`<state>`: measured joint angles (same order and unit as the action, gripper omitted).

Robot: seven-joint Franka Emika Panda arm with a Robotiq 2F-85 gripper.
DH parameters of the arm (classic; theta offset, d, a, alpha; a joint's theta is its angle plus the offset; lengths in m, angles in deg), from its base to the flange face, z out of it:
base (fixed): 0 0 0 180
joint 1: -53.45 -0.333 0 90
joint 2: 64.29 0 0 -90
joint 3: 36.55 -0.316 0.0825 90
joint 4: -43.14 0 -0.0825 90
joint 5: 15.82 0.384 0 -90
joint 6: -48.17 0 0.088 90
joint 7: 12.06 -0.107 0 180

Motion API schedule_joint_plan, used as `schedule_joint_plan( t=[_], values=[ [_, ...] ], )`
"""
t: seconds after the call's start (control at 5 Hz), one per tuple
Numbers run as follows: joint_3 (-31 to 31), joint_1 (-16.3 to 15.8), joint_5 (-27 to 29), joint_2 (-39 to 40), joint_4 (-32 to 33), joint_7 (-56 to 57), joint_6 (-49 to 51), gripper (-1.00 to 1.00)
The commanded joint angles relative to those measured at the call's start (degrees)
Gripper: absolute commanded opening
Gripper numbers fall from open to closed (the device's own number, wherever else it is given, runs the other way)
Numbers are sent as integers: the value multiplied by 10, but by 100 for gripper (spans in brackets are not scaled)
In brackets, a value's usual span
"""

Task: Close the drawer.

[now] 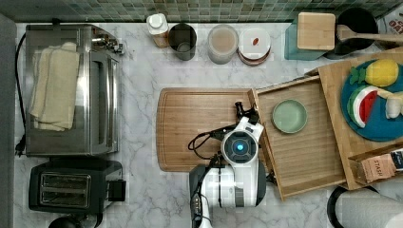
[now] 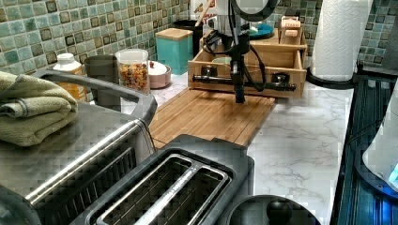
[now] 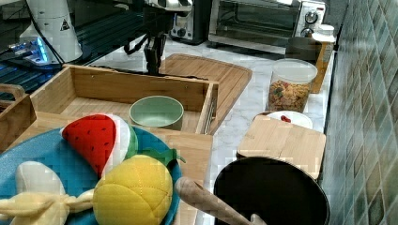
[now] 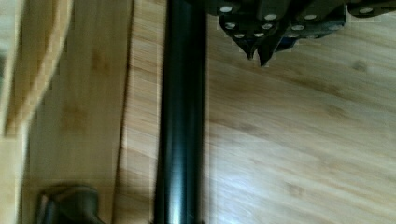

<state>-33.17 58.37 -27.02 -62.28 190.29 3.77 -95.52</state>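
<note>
**Drawer open, gripper just outside its handle**

You have the drawer pulled out from under the bamboo top, reaching toward the top view's left, where its front edge overlaps the end of the cutting board. It sits slightly skewed in the top view rather than square to the cabinet. A green bowl lies inside it on the slatted bottom, near the corner closest to the tiled wall.

Your gripper points straight down over the cutting board, right in front of the drawer's face. In the left view it hangs in front of the black bar handle, crossing it near the bar's middle, with its tips a little above the board. In the right view you see the gripper on the far side of the drawer's front wall, outside the drawer.

In the wrist view, the handle runs as a dark bar just beside the fingertips, with the wood of the cutting board beneath them. The two tips sit pinched together with nothing between them, so the fingers are clenched and empty. You cannot tell from these views whether they touch the handle.

On the bamboo top, the blue plate carries the toy fruit.
</note>
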Motion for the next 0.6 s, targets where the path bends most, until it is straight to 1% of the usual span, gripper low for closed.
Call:
schedule_joint_plan(
  t=[0.2, 0.4, 0.6],
  values=[
    [52, 60, 2, -40, -21, 104, -19, -100],
    [75, 77, 13, -41, -56, 156, -14, -100],
    [97, 88, 36, -20, -111, 217, 14, -100]
  ],
)
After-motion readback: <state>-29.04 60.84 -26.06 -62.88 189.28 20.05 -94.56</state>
